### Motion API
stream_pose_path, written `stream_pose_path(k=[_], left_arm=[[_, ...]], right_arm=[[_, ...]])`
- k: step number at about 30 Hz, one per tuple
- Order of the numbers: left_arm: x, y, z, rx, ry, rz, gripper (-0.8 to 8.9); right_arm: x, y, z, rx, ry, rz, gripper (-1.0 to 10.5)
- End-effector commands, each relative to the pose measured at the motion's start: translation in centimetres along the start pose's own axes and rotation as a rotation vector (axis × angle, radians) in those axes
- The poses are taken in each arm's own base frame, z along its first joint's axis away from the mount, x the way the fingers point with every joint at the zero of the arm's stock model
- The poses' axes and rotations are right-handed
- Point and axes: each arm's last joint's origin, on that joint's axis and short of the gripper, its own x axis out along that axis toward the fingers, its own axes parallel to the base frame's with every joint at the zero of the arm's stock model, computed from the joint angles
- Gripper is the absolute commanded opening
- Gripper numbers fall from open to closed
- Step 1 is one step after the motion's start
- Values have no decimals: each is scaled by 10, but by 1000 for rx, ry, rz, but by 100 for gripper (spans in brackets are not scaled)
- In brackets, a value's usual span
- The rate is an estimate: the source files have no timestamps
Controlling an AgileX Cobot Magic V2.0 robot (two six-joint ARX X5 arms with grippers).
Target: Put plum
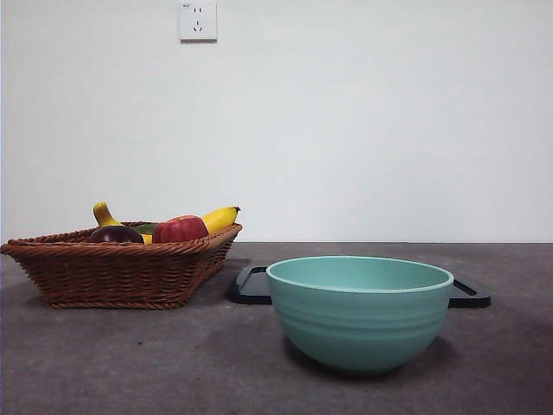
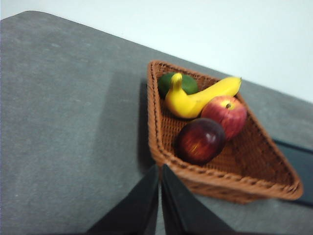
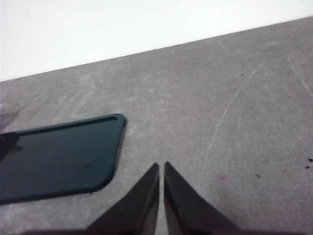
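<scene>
Both claws hang above the grey surface [image 1: 104,363] with nothing in them: the left claw [image 2: 160,172] has its two black jaws pressed almost together, tips just short of the near rim of the wicker basket [image 2: 244,183], and the right claw [image 3: 161,169] is likewise narrowed to a thin slit, poised over bare surface just beside a corner of the dark flat tray [image 3: 58,156]. Neither arm shows in the front view. Inside the basket lies the plum [image 2: 199,140], dark purple and glossy, resting against the basket's woven floor close to the rim nearest the left claw. Touching the plum on its far side is the red apple [image 2: 226,115], and beyond that the yellow banana [image 2: 195,100] curves across a green fruit [image 2: 168,83] in the basket's far corner. Beside the basket, a teal bowl [image 1: 359,313] stands in front of the tray. A white wall socket [image 1: 198,21] sits high above the basket.
</scene>
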Motion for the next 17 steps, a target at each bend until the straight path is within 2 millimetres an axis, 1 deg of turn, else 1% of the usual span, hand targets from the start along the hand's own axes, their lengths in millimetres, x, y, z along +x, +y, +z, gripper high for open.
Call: stream_pose_path(k=[1, 5, 10, 14, 17], left_arm=[[-5, -5, 14, -65, -47, -16, 9], [-12, -11, 29, -76, -55, -19, 9], [-22, -22, 56, -75, -44, -20, 9], [-28, -31, 78, -37, -2, -35, 9], [-30, -37, 93, 13, 56, -73, 9]], right_arm=[[-6, 5, 17, 46, -64, 19, 5], [-14, 11, 34, 47, -96, 53, 5], [-28, 21, 62, 45, -83, 79, 5], [-36, 30, 86, 39, -33, 122, 5], [-38, 37, 103, 24, 38, 163, 5]])
